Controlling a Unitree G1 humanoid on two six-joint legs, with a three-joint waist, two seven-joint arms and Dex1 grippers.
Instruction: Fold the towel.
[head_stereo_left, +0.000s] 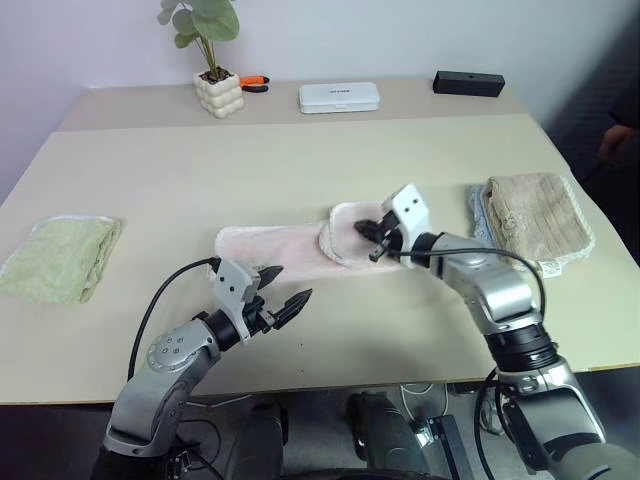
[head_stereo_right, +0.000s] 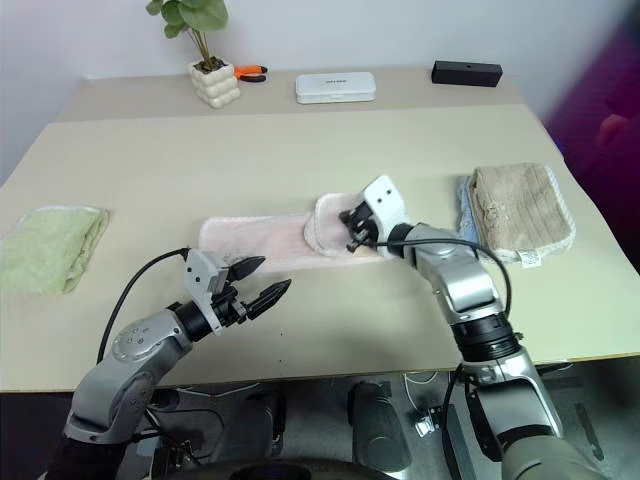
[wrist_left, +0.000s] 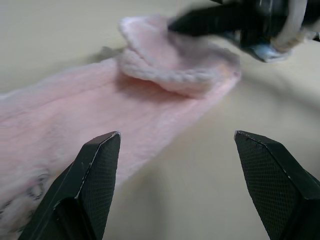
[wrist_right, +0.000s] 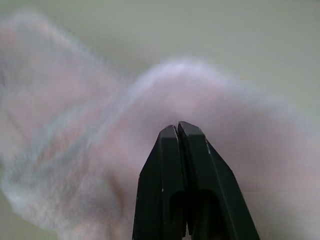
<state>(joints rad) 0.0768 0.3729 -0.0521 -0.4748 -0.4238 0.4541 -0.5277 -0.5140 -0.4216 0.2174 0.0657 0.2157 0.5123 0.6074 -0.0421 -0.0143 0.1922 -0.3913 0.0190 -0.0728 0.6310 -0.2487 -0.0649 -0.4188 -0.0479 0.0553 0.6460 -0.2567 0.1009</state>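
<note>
L tool (head_stereo_left: 285, 296) part open, R tool (head_stereo_left: 372, 238) closed on towel (head_stereo_left: 275, 248)

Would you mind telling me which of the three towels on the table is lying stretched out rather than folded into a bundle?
The pale pink towel in the middle; one end is turned over, while the green towel and the beige towel sit bundled at the sides.

The towel (wrist_right: 100, 130) looks blurred behind the right tool (wrist_right: 177, 127).

The towel (head_stereo_left: 285, 248), pale pink soft terry, lies flat as a long strip near the middle of the surface (head_stereo_left: 300, 160), well in front of the potted plant (head_stereo_left: 215, 60); its right end is folded back over itself.
</note>
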